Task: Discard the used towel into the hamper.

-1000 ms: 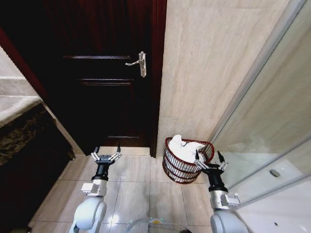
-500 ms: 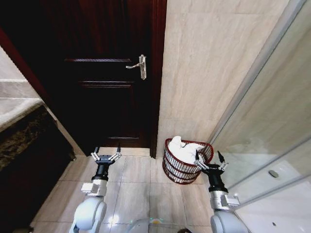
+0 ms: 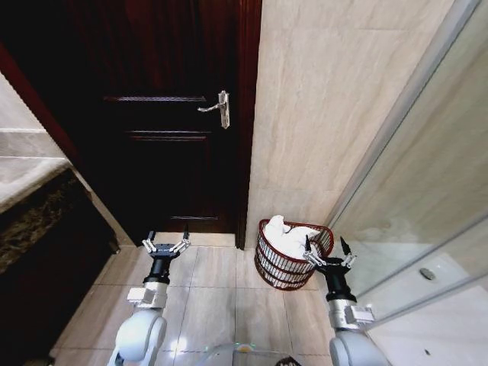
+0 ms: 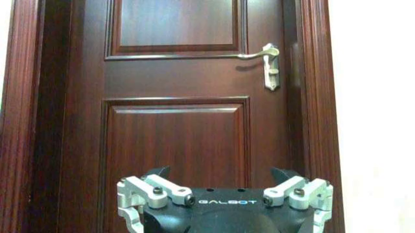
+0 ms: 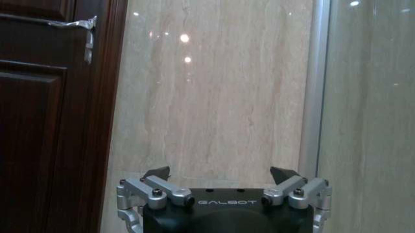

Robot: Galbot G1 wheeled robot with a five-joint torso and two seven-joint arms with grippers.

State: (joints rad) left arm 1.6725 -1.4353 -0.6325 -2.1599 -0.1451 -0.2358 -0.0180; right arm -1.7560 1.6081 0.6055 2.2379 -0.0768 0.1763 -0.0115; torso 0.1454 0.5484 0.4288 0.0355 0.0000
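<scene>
The hamper (image 3: 284,268), a small round reddish-brown wire basket, stands on the tiled floor against the beige wall, right of the door. A white towel (image 3: 288,235) lies crumpled inside it, rising above the rim. My right gripper (image 3: 329,253) is open and empty, held up just in front of the hamper's right side. My left gripper (image 3: 165,242) is open and empty too, raised over the floor in front of the dark door. The left wrist view has the left gripper (image 4: 220,174) facing the door. The right wrist view has the right gripper (image 5: 220,173) facing the beige wall.
A dark wooden door (image 3: 160,122) with a silver handle (image 3: 219,108) is straight ahead. A dark stone counter (image 3: 34,213) runs along the left. A glass shower partition (image 3: 427,198) with a metal frame closes the right side. Beige floor tiles (image 3: 221,293) lie between the arms.
The whole head view has shifted slightly: the door handle sits lower and the hamper a little lower in the picture. Both arms hold the same pose.
</scene>
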